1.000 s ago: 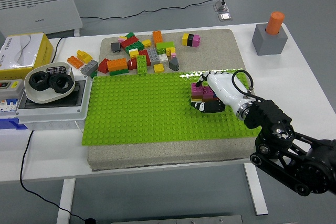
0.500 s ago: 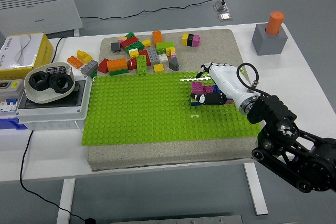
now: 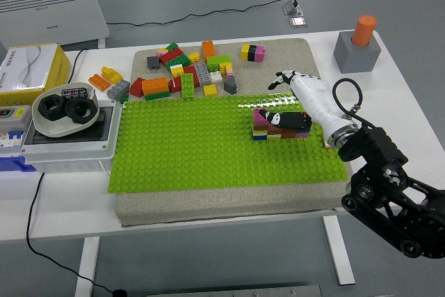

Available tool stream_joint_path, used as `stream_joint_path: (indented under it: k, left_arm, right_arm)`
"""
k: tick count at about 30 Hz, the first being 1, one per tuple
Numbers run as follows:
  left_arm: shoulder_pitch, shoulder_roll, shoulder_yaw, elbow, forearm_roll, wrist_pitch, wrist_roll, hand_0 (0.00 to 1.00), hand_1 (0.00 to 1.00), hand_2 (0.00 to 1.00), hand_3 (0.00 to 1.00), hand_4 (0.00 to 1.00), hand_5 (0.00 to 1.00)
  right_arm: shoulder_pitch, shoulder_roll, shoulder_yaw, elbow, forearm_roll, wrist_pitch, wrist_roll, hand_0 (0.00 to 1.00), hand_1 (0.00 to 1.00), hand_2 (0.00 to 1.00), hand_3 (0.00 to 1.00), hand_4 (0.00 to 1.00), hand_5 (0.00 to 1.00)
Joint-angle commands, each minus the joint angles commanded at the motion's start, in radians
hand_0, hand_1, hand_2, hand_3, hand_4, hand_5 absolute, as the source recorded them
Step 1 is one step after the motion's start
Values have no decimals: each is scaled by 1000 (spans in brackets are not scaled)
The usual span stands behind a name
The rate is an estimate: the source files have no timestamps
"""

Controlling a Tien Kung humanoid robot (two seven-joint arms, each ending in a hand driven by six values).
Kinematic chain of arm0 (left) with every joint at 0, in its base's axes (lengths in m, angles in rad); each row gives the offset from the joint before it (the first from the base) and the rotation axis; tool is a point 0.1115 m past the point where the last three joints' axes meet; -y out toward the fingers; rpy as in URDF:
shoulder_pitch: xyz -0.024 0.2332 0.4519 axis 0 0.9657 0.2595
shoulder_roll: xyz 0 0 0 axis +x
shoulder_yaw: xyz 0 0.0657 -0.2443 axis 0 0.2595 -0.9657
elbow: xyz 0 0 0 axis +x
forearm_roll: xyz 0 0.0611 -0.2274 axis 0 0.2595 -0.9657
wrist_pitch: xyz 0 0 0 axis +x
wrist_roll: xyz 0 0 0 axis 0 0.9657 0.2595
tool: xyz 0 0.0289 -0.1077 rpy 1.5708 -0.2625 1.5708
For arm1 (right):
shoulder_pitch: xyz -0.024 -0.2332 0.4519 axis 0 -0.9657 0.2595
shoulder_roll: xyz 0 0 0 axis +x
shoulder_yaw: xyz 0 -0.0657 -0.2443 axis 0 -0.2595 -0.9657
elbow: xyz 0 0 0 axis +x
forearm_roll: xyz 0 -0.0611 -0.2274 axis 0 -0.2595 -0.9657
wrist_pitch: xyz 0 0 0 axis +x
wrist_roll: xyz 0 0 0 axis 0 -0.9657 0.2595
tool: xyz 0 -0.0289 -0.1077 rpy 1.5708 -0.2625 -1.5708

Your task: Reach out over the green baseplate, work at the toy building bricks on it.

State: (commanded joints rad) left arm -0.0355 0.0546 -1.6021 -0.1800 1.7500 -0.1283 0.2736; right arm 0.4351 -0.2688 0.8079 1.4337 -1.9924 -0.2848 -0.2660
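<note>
Your right hand [image 3: 292, 106] reaches in from the right edge of the green baseplate [image 3: 188, 151], palm turned down over the small stack of bricks [image 3: 268, 130] that stands near the baseplate's far right corner. The black thumb lies along the top of the stack and the white back of the hand hangs above it. Contact looks real, but the fingers are spread clear of the stack and do not pinch the top brick; log the grip as open.

Judgement: an open, level hand on the rise suits drawing back from the stack, so a withdrawing move is the likelier reading.

The stack sits on the studs, pink and brown layers over a strip of mixed colours, upright so far as can be seen. The loose bricks [image 3: 188, 74] lie in a heap on the beige mat [image 3: 292, 57], just beyond the baseplate's far edge and well apart from the hand, within reach for the next pick.

Your left arm does not show.
</note>
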Motion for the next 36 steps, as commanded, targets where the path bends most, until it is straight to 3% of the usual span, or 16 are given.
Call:
stream_joint_path:
  k: [12,13,21,27,33,36]
  left_arm:
    - [-35,7,75,0,-24,21,-26,723,524,596,703,901,998]
    - [-38,8,80,0,-26,20,-27,723,523,595,703,895,998]
    - [-47,22,111,0,-43,13,-27,722,516,587,697,887,998]
    - [-45,29,108,0,-31,9,-21,721,498,565,692,871,998]
    - [-41,31,119,0,-21,-16,-10,722,496,559,683,862,998]
    - [-35,31,152,0,-26,-58,5,722,496,559,683,862,998]
  right_arm:
    - [-83,-31,143,86,57,-181,84,773,780,816,642,798,451]
    - [-87,-33,161,91,60,-190,91,717,732,783,643,789,443]
    - [-144,-45,298,110,168,-242,164,703,720,766,645,785,441]
    - [-159,-30,358,97,264,-259,207,697,713,758,646,781,438]
    - [-170,-38,417,152,139,-220,151,696,710,752,647,772,437]
    - [-193,-46,445,175,72,-207,139,696,710,752,647,772,437]
